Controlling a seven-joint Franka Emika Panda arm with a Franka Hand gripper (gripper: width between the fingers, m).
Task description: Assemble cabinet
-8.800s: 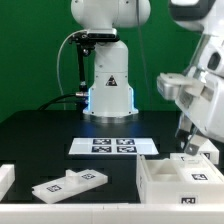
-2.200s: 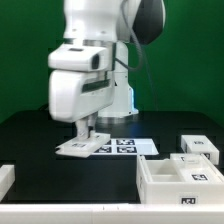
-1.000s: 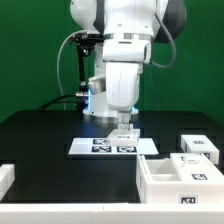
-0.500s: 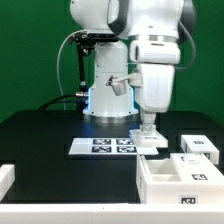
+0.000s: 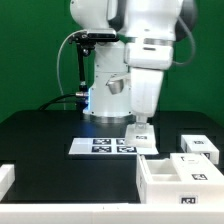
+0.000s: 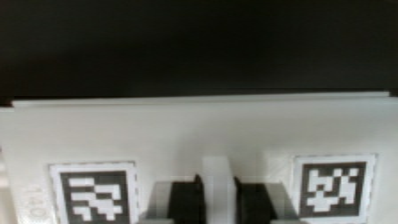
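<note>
Above the marker board (image 5: 100,146), arm (image 5: 150,60) upright, wrist pointing down; jaws clenched on white cabinet panel (image 6: 196,125)

Gripper (image 6: 217,196) pinches white panel (image 6: 196,125) bearing two marker tags (image 6: 98,190).

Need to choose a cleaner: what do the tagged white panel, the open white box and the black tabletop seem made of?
The white panel: matte, even white, no grain or shine; probably plastic or painted board, unclear which. The open box: same dull white, thick walls; likely the same material. The tabletop: flat black, almost no reflection; perhaps cloth or matte laminate.
</note>
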